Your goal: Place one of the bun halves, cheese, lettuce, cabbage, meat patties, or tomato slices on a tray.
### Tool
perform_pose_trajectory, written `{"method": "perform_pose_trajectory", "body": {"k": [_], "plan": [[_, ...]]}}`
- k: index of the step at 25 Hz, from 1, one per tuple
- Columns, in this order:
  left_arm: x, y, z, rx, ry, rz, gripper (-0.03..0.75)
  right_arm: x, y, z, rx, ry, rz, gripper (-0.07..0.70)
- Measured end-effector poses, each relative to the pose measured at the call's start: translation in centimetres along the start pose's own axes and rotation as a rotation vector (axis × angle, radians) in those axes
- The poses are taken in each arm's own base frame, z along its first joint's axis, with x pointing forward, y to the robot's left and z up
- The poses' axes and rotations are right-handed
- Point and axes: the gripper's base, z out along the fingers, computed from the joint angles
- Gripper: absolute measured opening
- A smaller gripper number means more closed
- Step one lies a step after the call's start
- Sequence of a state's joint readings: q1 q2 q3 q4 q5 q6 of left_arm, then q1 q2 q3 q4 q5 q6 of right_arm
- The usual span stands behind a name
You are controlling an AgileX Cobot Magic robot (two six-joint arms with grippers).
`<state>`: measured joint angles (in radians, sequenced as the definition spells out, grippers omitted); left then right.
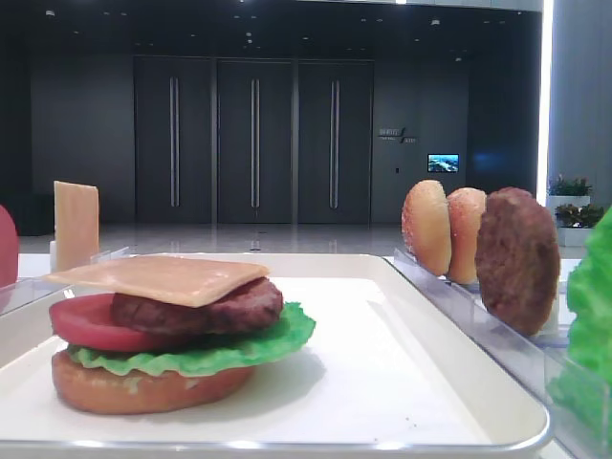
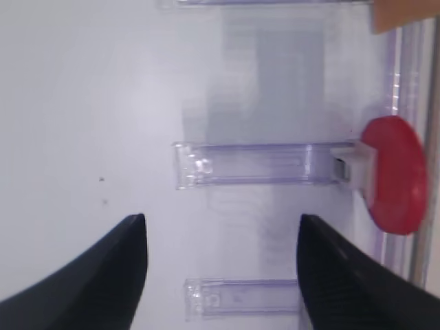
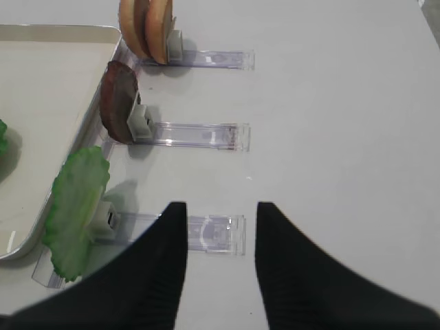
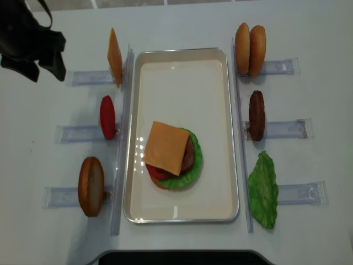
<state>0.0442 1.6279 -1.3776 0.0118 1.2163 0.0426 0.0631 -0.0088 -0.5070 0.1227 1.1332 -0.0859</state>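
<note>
Resting on the tray (image 4: pixel 227 132): a stacked burger, cheese (image 4: pixel 166 147) on top, meat patty (image 1: pixel 215 308) under it, then tomato slice (image 1: pixel 81 323), lettuce (image 1: pixel 239 349) and bun half (image 1: pixel 134 390) at the bottom. Beyond, upright in clear racks (image 4: pixel 278 129): spare lettuce leaf (image 4: pixel 263 190), patty (image 4: pixel 256 115), two bun halves (image 4: pixel 250 48) right of the tray; bun (image 4: pixel 91 185), tomato (image 4: pixel 107 117), second cheese slice (image 4: pixel 114 57) left. Left gripper (image 2: pixel 220 275) spread wide, holding nothing, over bare table; right gripper (image 3: pixel 220 265) likewise parted and empty.

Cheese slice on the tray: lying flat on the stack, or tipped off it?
Lying flat. The cheese slice caps the patty atop the stacked burger on the tray, overhanging slightly in the low side view.
</note>
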Motion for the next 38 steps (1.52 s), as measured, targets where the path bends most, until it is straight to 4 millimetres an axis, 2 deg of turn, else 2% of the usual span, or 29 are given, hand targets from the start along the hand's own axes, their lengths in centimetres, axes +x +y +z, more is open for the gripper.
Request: {"method": "perform_pose_trajectory", "body": {"k": [3, 7, 10, 17, 23, 27, 31, 38], "plan": [[0.6, 1.7, -0.4, -0.032, -0.003, -0.038, 0.516, 0.0, 0.0, 0.0, 0.000, 0.000, 0.000, 0.239], [2.8, 1.5, -1.4, -0.030, -0.015, -0.032, 0.516, 0.0, 0.0, 0.0, 0.000, 0.000, 0.000, 0.239], [5.6, 1.2, -2.8, -0.025, -0.042, -0.031, 0.516, 0.0, 0.0, 0.0, 0.000, 0.000, 0.000, 0.239], [15.2, 0.3, -6.3, -0.037, -0.187, -0.032, 0.516, 0.0, 0.0, 0.0, 0.000, 0.000, 0.000, 0.239], [23.8, -0.5, -6.5, -0.052, -0.374, -0.033, 0.516, 0.0, 0.0, 0.0, 0.000, 0.000, 0.000, 0.239], [28.1, -1.0, -6.0, -0.062, -0.563, -0.034, 0.516, 0.0, 0.0, 0.0, 0.000, 0.000, 0.000, 0.239], [30.9, -1.3, -4.7, -0.072, -0.687, -0.035, 0.516, 0.0, 0.0, 0.0, 0.000, 0.000, 0.000, 0.239], [32.7, -1.6, -3.5, -0.061, -0.806, -0.035, 0.516, 0.0, 0.0, 0.0, 0.000, 0.000, 0.000, 0.239]]}}
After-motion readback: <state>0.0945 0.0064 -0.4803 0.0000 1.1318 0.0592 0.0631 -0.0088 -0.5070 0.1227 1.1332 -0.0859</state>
